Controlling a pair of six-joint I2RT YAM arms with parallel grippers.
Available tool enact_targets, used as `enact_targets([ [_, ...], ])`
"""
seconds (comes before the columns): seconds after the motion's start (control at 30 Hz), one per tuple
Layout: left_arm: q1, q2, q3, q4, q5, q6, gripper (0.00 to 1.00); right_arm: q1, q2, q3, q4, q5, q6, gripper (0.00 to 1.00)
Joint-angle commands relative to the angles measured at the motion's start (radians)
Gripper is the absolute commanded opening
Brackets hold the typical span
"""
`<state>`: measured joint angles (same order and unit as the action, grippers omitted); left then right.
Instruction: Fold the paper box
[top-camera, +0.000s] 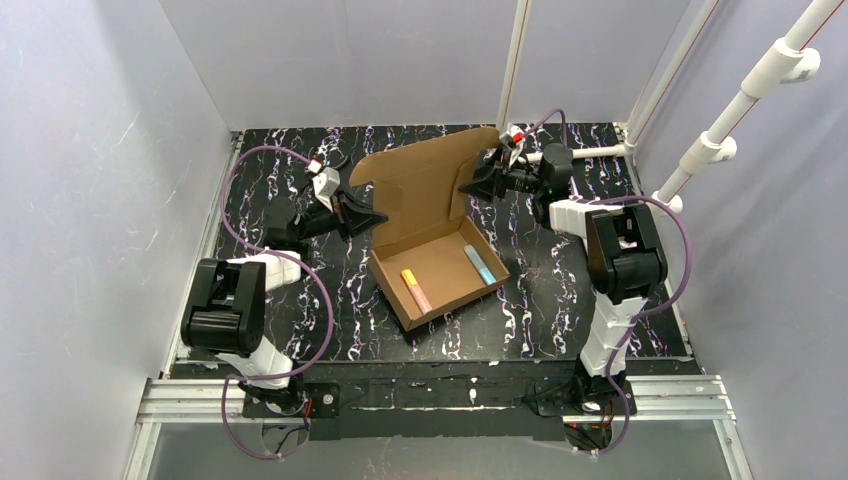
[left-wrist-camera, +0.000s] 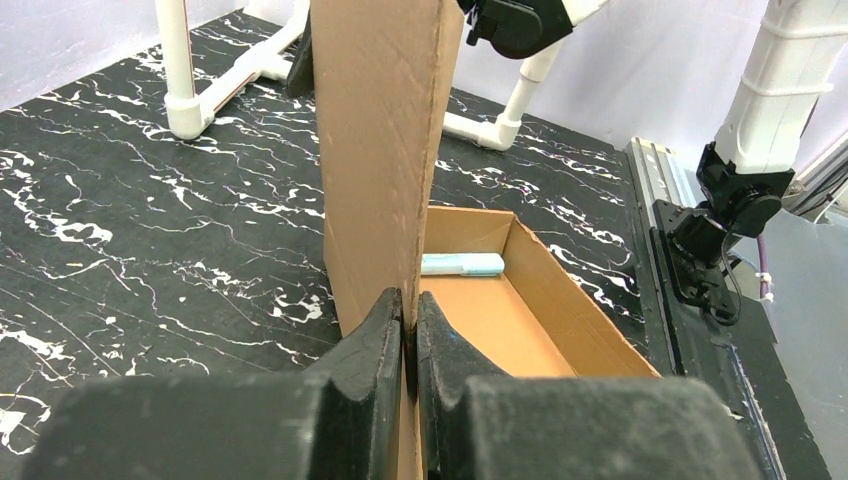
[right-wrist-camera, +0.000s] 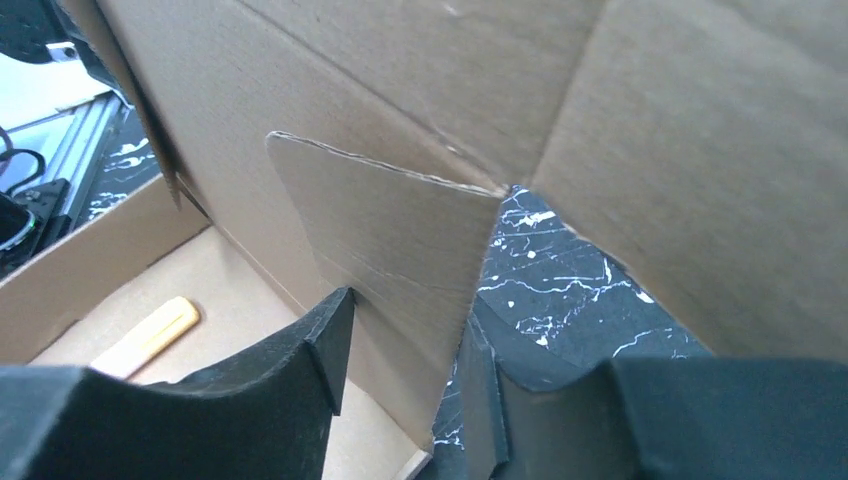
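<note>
The paper box (top-camera: 445, 262) sits in the middle of the table (top-camera: 540, 300), w/ its lid (top-camera: 420, 185) standing up at the back. An orange pen (top-camera: 416, 290) & a blue pen (top-camera: 479, 264) lie inside, apart. The left claw (left-wrist-camera: 410, 312) is squeezed tight on the lid's left edge. The right claw (right-wrist-camera: 408, 322) is loose, fingers apart, w/ the lid's side flap (right-wrist-camera: 390, 230) between them.

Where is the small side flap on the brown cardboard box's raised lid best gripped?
By the small side flap's free edge, edge-on from the right of the brown cardboard box, one finger on each face: it is a thin sheet standing off the upright lid. The right gripper stands open astride it.
</note>
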<state>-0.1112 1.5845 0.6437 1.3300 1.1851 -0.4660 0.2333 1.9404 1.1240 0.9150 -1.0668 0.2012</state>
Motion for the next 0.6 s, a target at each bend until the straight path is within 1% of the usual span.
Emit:
enact_targets([
  [0.0, -0.030, 0.005, 0.036, 0.031, 0.056, -0.005, 0.00, 0.020, 0.001, 0.020, 0.261, -0.067, 0.143, 0.47],
  [0.03, -0.030, 0.007, 0.038, 0.030, 0.052, -0.002, 0.00, 0.020, -0.006, 0.010, 0.285, -0.071, 0.160, 0.49],
  [0.1, -0.029, 0.013, 0.039, 0.026, 0.036, 0.005, 0.00, 0.020, -0.032, -0.011, 0.285, -0.069, 0.157, 0.58],
  [0.13, -0.029, 0.018, 0.040, 0.023, 0.031, 0.012, 0.00, 0.020, -0.047, -0.020, 0.261, -0.063, 0.138, 0.60],
  [0.17, -0.028, 0.021, 0.043, 0.019, 0.025, 0.019, 0.00, 0.020, -0.064, -0.025, 0.212, -0.057, 0.084, 0.60],
  [0.27, -0.030, 0.033, 0.054, 0.002, 0.005, 0.047, 0.00, 0.020, -0.121, -0.020, 0.007, -0.049, -0.091, 0.52],
  [0.37, -0.030, 0.036, 0.053, -0.025, -0.025, 0.099, 0.00, 0.020, -0.175, -0.020, -0.182, -0.049, -0.270, 0.47],
  [0.43, -0.030, 0.037, 0.047, -0.040, -0.047, 0.137, 0.00, 0.020, -0.208, -0.024, -0.298, -0.045, -0.364, 0.47],
  [0.47, -0.030, 0.038, 0.040, -0.045, -0.063, 0.153, 0.03, 0.020, -0.222, -0.025, -0.350, -0.043, -0.412, 0.47],
  [0.57, -0.030, 0.042, 0.024, -0.049, -0.082, 0.178, 0.09, 0.020, -0.258, -0.018, -0.519, -0.030, -0.567, 0.47],
])
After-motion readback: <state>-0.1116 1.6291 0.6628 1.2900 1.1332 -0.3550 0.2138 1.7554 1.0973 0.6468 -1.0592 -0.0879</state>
